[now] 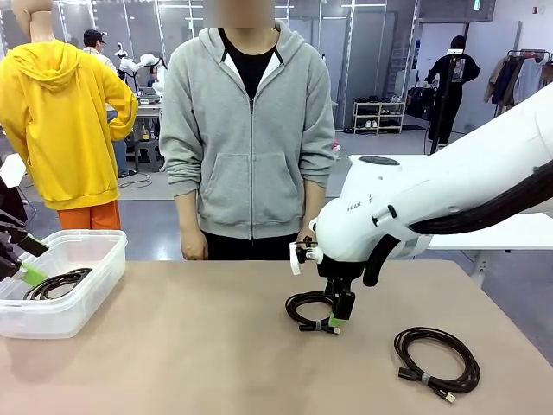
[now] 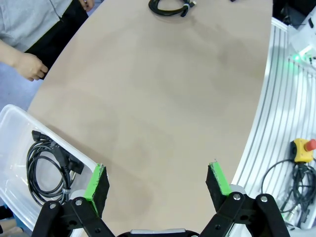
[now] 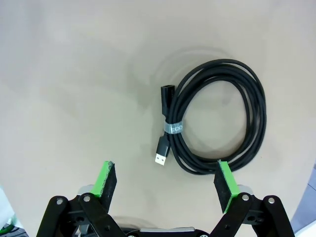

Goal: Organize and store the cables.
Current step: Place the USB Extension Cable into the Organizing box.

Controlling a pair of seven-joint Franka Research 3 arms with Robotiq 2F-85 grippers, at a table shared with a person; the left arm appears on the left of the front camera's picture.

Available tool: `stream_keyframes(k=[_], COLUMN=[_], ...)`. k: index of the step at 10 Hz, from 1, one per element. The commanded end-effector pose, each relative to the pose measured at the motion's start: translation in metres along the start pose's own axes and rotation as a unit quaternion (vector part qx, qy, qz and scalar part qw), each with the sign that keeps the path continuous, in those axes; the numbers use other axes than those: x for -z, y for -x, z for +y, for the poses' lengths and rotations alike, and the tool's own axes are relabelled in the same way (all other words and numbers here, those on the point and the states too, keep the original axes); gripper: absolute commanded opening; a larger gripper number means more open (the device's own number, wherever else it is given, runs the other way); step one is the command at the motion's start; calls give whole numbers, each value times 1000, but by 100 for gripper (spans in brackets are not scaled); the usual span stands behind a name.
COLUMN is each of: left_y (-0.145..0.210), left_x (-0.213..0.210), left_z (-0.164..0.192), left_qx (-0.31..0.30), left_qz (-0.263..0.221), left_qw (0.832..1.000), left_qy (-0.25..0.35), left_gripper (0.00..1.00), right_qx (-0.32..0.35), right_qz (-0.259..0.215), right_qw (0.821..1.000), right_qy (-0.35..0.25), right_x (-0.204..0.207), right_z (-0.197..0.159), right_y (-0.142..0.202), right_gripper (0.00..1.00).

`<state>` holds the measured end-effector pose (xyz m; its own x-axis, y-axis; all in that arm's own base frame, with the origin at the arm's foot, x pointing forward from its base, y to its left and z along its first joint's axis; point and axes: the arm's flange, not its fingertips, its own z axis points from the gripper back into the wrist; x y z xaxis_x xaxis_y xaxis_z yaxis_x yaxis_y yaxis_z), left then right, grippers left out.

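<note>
right gripper [image 3: 165, 170] spread over coiled cable [image 3: 174, 127], left gripper [image 2: 157, 170] spread beside bin [image 2: 14, 148]

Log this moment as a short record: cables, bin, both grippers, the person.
small coil: mid-table, bound with a grey band, USB plug showing
larger coil: on the table, front right
stored coil: inside the clear bin at the left
right gripper: open, low over the small coil, not closed on it
left gripper: open, empty, over bare table beside the bin
person: at the far side, hand by the table edge
</note>
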<state>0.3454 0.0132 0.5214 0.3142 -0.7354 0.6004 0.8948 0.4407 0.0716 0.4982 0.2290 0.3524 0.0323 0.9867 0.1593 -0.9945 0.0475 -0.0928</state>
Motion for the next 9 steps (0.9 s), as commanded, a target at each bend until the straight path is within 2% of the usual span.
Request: stream_keyframes(k=[1, 8, 9], left_y=[-3, -3, -3], left_x=[-3, -3, -3], left_z=[2, 2, 2], left_qx=[-2, -2, -2], left_qz=[5, 5, 5], left_qw=[1000, 1000, 1000], left_qy=[3, 3, 3], left_gripper=[100, 100, 100], right_qx=[19, 26, 28], right_qz=[5, 12, 19], right_qw=[1000, 999, 999], right_qy=[1, -21, -21], right_x=[9, 43, 45], right_z=[-3, -11, -11], right_y=[-10, -23, -22], right_gripper=[100, 100, 79])
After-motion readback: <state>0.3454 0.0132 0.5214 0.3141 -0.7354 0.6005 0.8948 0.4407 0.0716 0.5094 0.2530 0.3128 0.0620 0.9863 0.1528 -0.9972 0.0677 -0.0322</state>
